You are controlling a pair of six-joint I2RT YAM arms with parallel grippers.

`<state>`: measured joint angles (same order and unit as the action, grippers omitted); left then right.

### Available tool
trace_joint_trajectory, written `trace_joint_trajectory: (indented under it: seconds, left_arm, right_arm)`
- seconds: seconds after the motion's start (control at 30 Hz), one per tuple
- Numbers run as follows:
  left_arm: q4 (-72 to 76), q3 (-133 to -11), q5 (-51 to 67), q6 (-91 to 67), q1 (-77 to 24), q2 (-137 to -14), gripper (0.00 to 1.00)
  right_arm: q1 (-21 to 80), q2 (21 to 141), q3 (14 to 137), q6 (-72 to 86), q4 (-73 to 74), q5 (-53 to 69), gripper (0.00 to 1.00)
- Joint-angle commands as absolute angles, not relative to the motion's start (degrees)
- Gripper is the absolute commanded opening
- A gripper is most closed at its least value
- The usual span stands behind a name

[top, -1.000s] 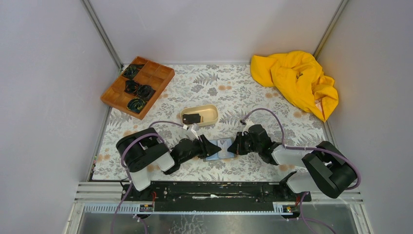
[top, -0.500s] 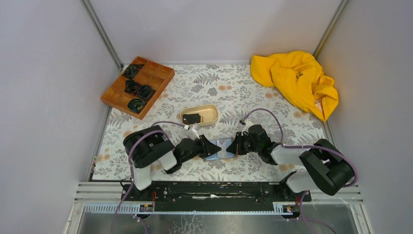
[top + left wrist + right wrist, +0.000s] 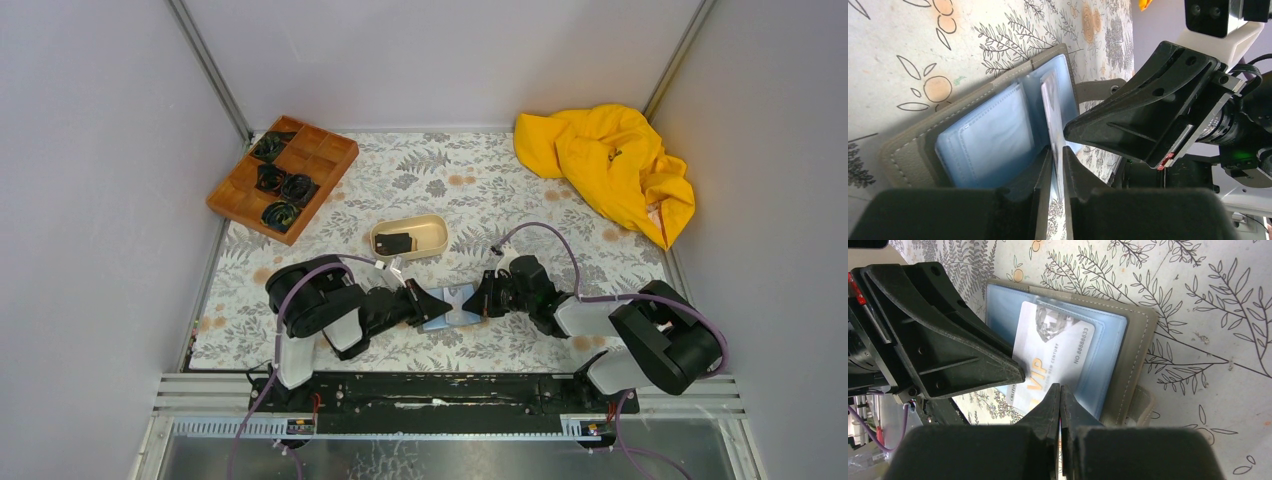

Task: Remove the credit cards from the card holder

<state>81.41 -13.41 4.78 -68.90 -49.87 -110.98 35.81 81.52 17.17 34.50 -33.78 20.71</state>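
The card holder (image 3: 457,305) lies open on the flowered cloth between my two grippers, greyish-beige outside and pale blue inside (image 3: 983,145). A pale grey credit card (image 3: 1053,350) marked VIP sticks halfway out of its pocket. In the left wrist view this card (image 3: 1049,112) stands edge-on and runs into the narrow slit of my left gripper (image 3: 1057,150), which is still slightly open around it. My right gripper (image 3: 1060,390) is shut with nothing in it. Its tips rest on the holder's inner face beside the card. The two grippers meet nose to nose over the holder.
A beige oval tray (image 3: 432,232) with a dark flat item stands just behind the holder. A brown compartment tray (image 3: 320,160) with dark coiled things is at the back left. A crumpled yellow cloth (image 3: 607,165) lies at the back right. The holder's strap (image 3: 1140,407) sticks out sideways.
The left arm's rear links have swung to the right, toward the holder. Both grippers and the holder stay in the same place.
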Motion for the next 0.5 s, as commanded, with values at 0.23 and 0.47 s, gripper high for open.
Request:
trace_joint_trajectory:
  seconds: [0.23,0.47]
  left_arm:
    - [88.3,-12.2,7.5,-69.3,-49.9,-110.3,0.06]
    - [89.5,-9.8,7.2,-69.2,-48.7,-109.3,0.03]
  right_arm:
    - [35.7,83.0,16.0,33.5,-30.3,19.8,0.0]
    - [35.7,83.3,16.0,33.4,-30.3,19.6,0.0]
